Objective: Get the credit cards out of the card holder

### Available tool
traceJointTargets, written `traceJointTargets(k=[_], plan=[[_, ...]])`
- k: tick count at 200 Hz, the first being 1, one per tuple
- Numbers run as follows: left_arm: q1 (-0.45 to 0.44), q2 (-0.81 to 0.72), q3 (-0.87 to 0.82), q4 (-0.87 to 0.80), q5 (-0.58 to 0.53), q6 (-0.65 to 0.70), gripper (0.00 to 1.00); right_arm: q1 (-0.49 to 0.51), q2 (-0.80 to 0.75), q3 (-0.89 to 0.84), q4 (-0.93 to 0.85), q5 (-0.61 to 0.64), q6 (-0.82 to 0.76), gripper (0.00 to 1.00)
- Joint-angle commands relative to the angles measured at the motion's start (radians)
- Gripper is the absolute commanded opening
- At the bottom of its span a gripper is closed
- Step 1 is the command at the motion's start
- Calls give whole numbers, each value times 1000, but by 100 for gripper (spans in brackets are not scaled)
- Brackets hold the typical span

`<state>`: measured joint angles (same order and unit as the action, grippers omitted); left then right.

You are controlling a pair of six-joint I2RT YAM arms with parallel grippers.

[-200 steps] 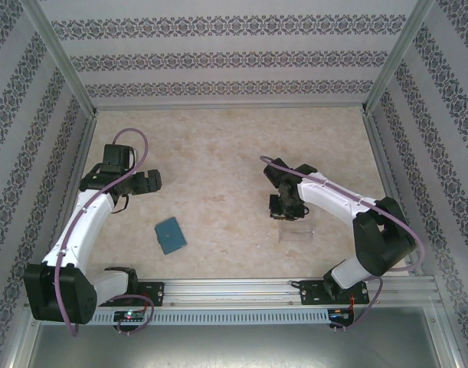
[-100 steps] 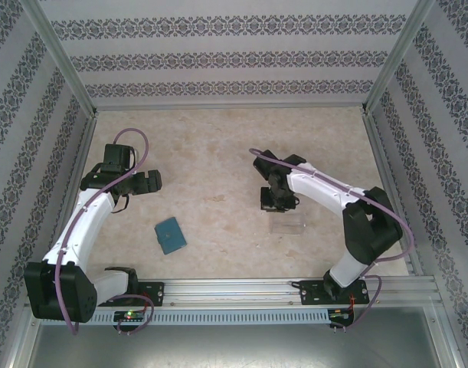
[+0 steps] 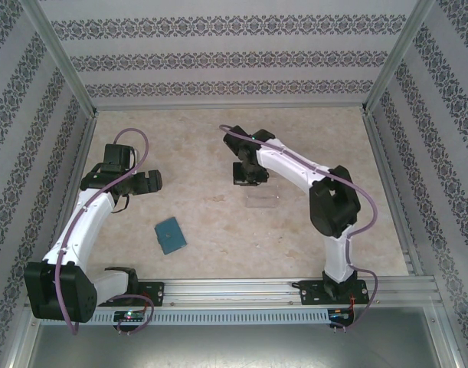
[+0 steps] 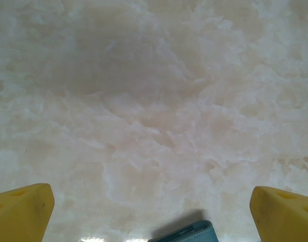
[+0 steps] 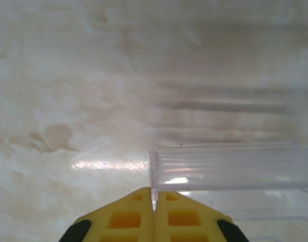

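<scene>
The teal card holder (image 3: 171, 235) lies closed, flat on the table (image 3: 218, 238).

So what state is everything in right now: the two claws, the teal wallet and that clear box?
Left gripper: open wide, holding nothing.
Right gripper: shut on the clear plastic tray, at one corner of its wall.
Card holder: closed, lying flat on the table, untouched, no cards out.
Clear plastic tray: pinched at the corner, nothing visible inside.
</scene>
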<state>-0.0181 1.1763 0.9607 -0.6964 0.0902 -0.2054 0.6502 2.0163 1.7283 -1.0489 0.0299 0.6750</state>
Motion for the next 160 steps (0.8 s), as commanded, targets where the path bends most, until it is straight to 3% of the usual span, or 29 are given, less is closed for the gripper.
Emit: traceJointTargets(k=[1, 95, 160], plan=[[4, 9, -2, -11, 16, 17, 100, 12, 75, 136, -69, 24, -16, 5], [4, 21, -2, -15, 23, 14, 100, 22, 397, 617, -236, 29, -38, 3], [4, 23, -4, -17, 20, 14, 100, 21, 496, 718, -241, 24, -35, 4]])
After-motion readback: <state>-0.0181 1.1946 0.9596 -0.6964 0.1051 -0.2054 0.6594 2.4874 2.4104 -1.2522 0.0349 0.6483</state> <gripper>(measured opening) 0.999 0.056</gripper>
